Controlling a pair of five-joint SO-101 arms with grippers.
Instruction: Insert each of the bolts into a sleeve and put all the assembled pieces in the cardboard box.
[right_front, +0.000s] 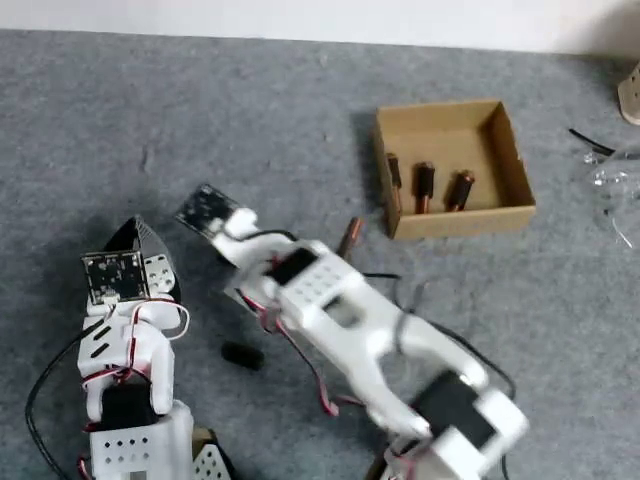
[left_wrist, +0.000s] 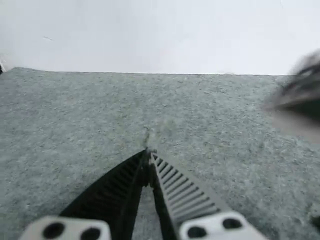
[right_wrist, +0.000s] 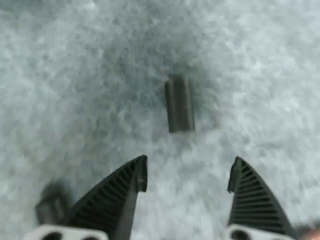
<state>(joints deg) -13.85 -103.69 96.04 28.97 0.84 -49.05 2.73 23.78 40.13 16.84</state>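
A dark sleeve (right_wrist: 179, 104) lies flat on the grey carpet just ahead of my right gripper (right_wrist: 187, 172), which is open and holds nothing. A second dark piece (right_wrist: 50, 207) sits beside one of its fingers. In the high view the right arm (right_front: 330, 300) stretches toward the left, and a black sleeve (right_front: 242, 355) lies below it. A copper bolt (right_front: 350, 237) rests just beyond the arm, toward the cardboard box (right_front: 505, 140), which holds three assembled pieces (right_front: 424, 186). My left gripper (left_wrist: 148, 156) is shut on nothing, well above the carpet at the left (right_front: 135, 238).
Clear plastic and a black wire (right_front: 610, 165) lie at the right edge past the box. A blurred part of the other arm (left_wrist: 300, 100) shows in the left wrist view. Open carpet (right_front: 200, 110) spreads across the back left.
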